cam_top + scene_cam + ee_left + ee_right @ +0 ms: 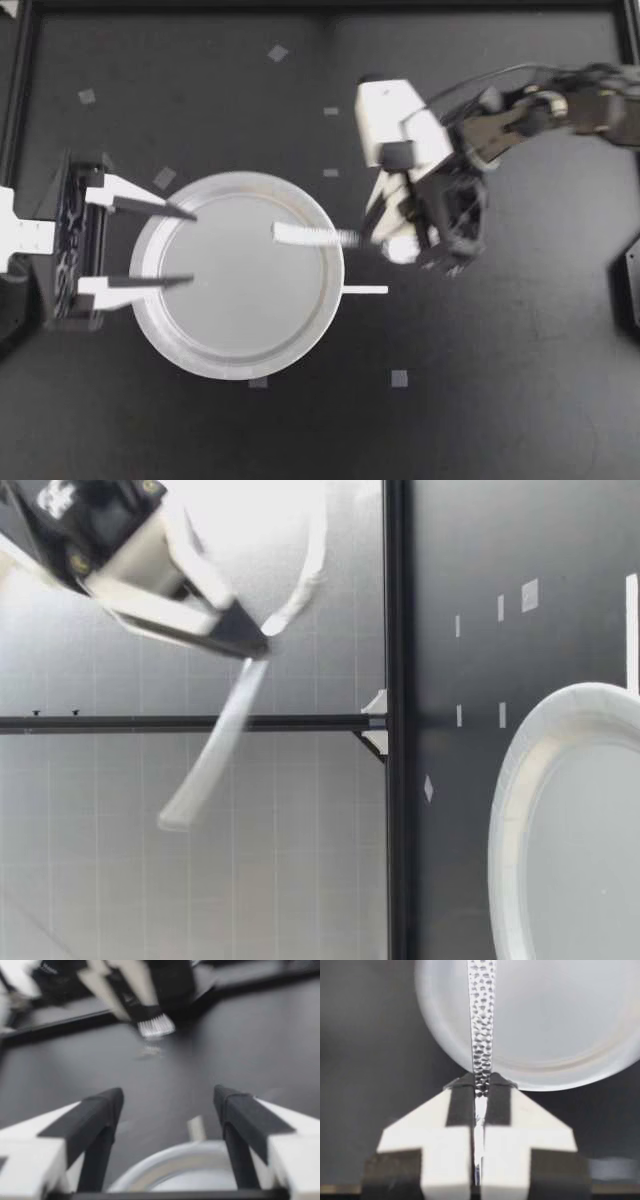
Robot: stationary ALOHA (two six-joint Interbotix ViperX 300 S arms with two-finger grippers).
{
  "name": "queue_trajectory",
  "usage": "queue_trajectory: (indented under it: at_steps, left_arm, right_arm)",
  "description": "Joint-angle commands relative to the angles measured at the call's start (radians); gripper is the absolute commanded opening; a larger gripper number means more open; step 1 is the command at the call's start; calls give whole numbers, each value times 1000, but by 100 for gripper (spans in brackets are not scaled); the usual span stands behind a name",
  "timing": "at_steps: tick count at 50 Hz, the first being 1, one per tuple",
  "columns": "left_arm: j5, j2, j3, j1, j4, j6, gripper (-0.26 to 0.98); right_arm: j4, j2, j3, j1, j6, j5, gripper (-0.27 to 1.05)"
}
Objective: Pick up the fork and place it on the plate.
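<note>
Right gripper (372,238): clamped from two sides partway along the fork (312,235)
Fork: in the air, well above the table in the low view; long axis straight out from the fingers, one end over the plate (240,366)
Plate: ahead of and below the right gripper, rim under the fork's shaft
Left gripper (192,248): spread wide over the plate's opposite edge, holding nothing
Nearer arm: right
Likely next: bring the handle across to the left gripper, then release once it has hold
</note>
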State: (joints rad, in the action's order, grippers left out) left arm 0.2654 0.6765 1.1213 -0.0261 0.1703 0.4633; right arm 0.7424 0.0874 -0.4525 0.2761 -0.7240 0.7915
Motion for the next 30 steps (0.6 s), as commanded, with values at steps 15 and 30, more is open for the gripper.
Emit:
queue_trajectory:
  at_steps: [15,30]
  left_arm:
    - [40,-8,-6,115,17,920,61]
    - [307,0,61,115,21,1150,61]
  right_arm:
    - [805,-78,78,5,12,143,-9]
    - [877,-137,98,97,29,124,-9]
